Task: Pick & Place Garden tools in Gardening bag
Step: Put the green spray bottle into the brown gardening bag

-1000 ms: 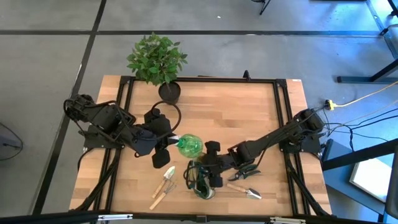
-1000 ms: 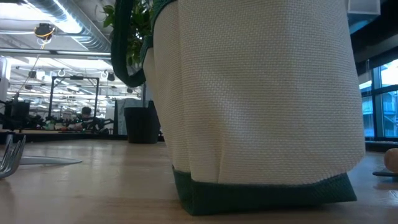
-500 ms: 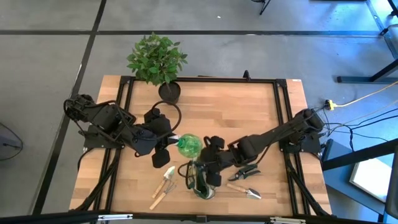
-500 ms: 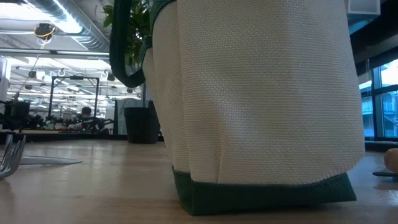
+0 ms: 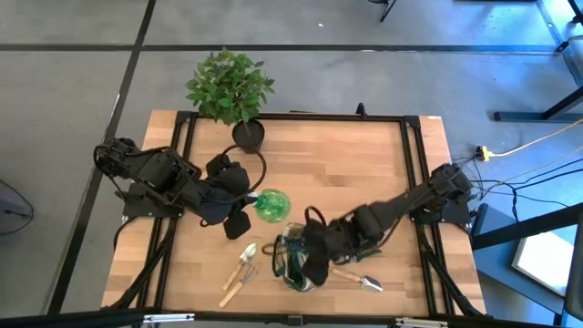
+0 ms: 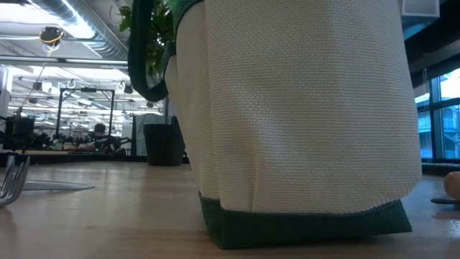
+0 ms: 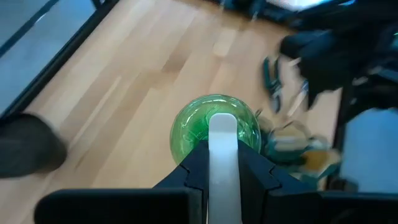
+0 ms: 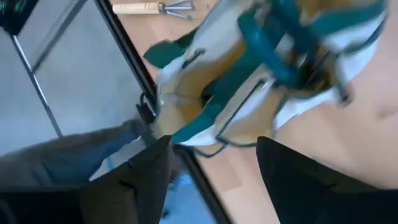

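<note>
Now | left claw (image 7: 222,163) clamped on spray bottle (image 5: 271,206) | right claw (image 5: 310,258) apart over gardening bag (image 5: 293,264)

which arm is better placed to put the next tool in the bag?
Left, probably. The left gripper is shut on the spray bottle, right beside the gardening bag. The right gripper hangs over the bag with nothing seen in it.

Grey floor (image 5: 73,109) crossed by dark lines; beyond the table, ceiling ducts (image 6: 79,36) and what may be workbenches (image 6: 65,147).
</note>
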`<state>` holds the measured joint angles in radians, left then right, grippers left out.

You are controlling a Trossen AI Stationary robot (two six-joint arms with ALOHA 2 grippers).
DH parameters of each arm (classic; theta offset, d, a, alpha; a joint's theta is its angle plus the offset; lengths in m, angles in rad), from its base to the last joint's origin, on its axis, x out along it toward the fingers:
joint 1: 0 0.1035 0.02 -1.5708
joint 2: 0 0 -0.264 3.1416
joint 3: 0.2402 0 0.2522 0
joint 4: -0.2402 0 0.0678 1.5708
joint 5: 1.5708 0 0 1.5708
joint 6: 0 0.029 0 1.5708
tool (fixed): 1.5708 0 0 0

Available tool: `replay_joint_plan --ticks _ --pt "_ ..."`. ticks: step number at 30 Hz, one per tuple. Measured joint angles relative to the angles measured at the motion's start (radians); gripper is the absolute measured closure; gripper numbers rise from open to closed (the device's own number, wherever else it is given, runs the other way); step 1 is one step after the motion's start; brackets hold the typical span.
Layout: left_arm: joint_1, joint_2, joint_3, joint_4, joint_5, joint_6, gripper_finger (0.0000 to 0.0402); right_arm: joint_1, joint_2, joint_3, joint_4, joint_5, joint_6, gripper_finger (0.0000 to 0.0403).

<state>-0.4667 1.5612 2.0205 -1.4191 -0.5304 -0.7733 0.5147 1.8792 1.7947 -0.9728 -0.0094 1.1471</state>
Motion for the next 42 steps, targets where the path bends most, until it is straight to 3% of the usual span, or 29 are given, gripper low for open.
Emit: replay_joint_plan --ticks 8,14,26,42 --pt "-0.049 -0.014 0.0 -0.151 -0.006 -0.008 0.0364 0.076 0.119 0.0 0.264 0.199 0.395 0.0169" --pt "-0.116 -0.064 0.0 -0.152 -0.04 0.001 0.0364 0.056 0.197 0.0 0.246 0.165 0.517 0.017" --pt "-0.212 -0.114 0.0 -0.15 -0.102 -0.062 0.0364 0.01 0.177 0.018 0.128 0.109 0.518 0.017" --pt "-0.214 -0.114 0.0 -0.148 -0.127 -0.079 0.0364 -0.019 0.177 0.136 -0.038 0.1 0.448 0.017"
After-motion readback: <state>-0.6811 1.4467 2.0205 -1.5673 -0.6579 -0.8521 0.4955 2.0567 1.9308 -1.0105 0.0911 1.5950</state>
